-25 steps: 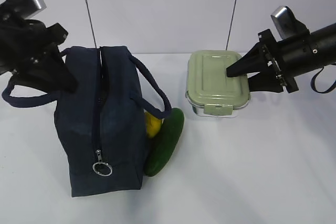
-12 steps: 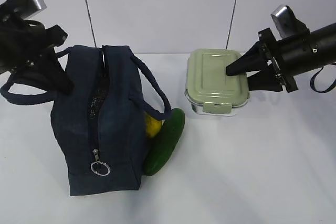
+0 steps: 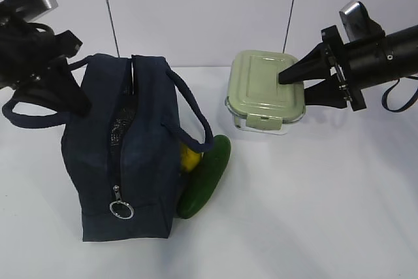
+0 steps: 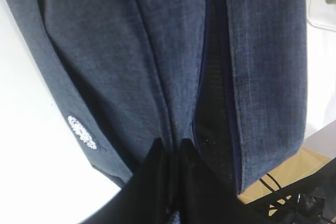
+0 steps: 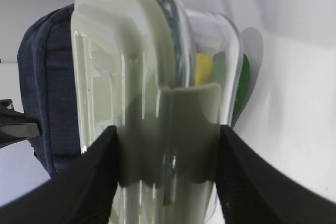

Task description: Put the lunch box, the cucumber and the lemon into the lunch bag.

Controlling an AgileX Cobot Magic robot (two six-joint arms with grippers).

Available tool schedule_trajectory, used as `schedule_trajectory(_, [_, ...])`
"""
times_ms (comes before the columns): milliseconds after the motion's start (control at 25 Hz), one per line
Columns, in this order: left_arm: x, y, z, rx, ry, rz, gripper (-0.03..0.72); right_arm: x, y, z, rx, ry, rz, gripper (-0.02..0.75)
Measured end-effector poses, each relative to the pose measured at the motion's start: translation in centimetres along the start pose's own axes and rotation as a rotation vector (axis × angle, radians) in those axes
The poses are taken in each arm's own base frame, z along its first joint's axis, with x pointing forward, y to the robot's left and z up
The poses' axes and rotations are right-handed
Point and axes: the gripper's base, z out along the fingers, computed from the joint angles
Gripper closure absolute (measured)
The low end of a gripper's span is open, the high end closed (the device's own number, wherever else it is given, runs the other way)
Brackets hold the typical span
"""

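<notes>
The right gripper clamps the lunch box, tilted, its near edge off the surface. The left gripper's jaws pinch the lunch bag beside its zipper; cucumber and lemon touch the bag's right side.

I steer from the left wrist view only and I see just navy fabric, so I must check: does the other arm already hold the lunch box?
Observer: Yes. The right fingers press on both sides of the lunch box, at a clip tab of its lid.
Operator: And where are the cucumber and the lemon?
Observer: Outside the lunch bag, on the table, against the side that faces the lunch box. The lemon sits between the bag and the cucumber.
Operator: Where is the zipper pull?
Observer: The ring pull hangs at the bag's near end, toward the exterior camera.
</notes>
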Motion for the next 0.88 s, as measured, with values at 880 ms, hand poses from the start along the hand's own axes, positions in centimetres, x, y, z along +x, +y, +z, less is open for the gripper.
schedule_trajectory(880, [0.7,-0.6,-1.1,-0.007,0.000,0.011,0.685,0.3,1.4,1.6,-0.033,0.025,0.055,0.353])
